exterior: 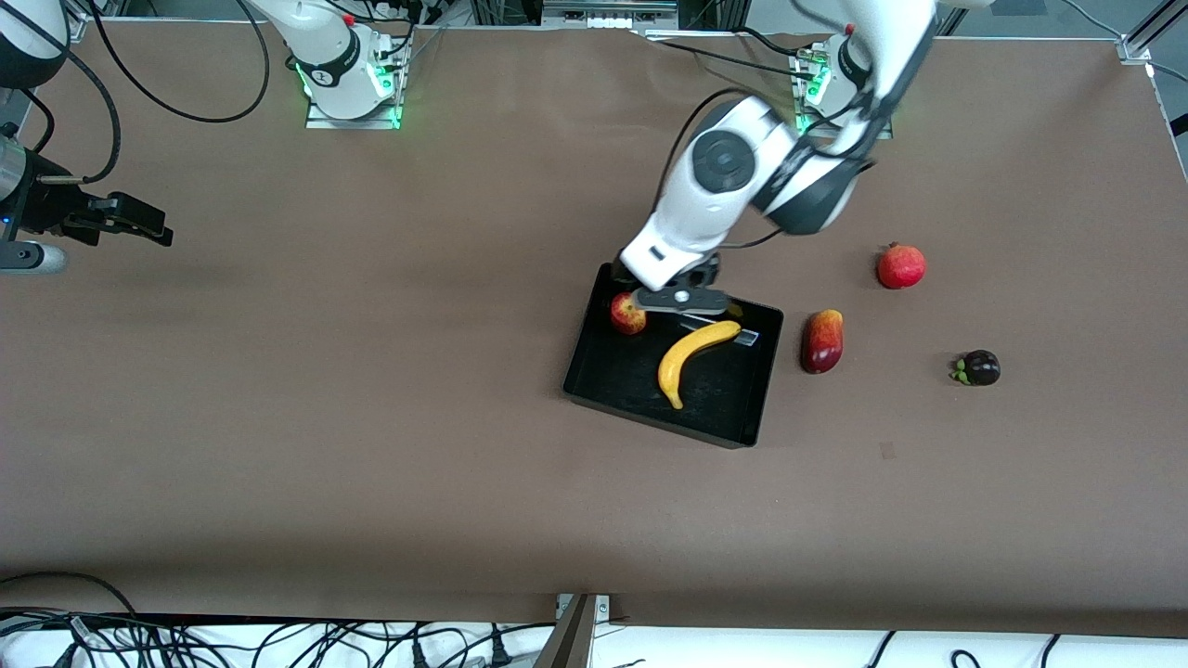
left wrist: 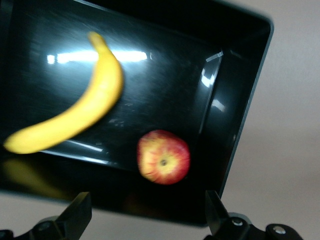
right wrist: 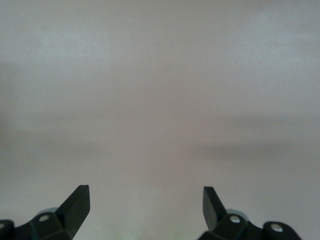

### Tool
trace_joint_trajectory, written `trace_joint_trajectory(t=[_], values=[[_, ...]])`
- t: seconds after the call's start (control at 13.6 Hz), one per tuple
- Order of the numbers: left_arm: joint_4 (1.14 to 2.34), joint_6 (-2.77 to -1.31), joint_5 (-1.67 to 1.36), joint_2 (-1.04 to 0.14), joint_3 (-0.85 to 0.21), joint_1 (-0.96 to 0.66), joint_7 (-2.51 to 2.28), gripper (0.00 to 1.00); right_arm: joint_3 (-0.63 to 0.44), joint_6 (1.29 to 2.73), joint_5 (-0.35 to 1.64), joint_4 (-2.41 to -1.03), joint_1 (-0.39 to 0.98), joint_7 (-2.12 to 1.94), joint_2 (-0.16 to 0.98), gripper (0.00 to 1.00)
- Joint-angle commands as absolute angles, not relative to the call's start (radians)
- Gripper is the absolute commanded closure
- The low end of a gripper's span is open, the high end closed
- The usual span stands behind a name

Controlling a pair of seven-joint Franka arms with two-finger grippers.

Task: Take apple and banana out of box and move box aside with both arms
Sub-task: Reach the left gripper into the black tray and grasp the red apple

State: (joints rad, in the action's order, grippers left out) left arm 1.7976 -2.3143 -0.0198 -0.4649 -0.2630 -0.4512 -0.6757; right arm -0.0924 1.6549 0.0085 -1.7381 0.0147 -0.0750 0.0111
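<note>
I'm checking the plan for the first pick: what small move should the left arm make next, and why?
Probably lower the left gripper straight down onto the apple. It hangs open over the box just above the apple, holding nothing, and the banana lies apart from it. The right gripper waits open over bare table at the right arm's end.

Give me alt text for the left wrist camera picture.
A yellow banana and a small red-and-yellow apple lie apart inside a glossy black box, seen from above. The left gripper hangs open over the box, holding nothing.
</note>
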Motion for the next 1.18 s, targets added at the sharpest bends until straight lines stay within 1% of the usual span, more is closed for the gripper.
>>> trace_joint_trajectory(t=[0.0,0.22,0.81,1.03,1.1], values=[[1.773,-2.356,0.023,-0.526,-0.252,-0.486,-0.690,0.00,-0.097,1.637,0.005,-1.718,0.020,-0.067,0.018,0.00],[1.776,-2.416,0.044,-0.564,-0.252,-0.497,-0.689,0.00,-0.097,1.637,0.005,-1.718,0.020,-0.067,0.018,0.00],[1.766,-2.470,0.060,-0.663,-0.252,-0.509,-0.690,0.00,-0.097,1.637,0.006,-1.718,0.020,-0.067,0.018,0.00],[1.769,-2.503,0.066,-0.680,-0.247,-0.509,-0.690,0.00,-0.097,1.637,0.006,-1.718,0.020,-0.067,0.018,0.00],[1.766,-2.502,0.067,-0.677,-0.245,-0.509,-0.674,0.29,-0.097,1.635,0.006,-1.718,0.020,-0.066,0.018,0.00]])
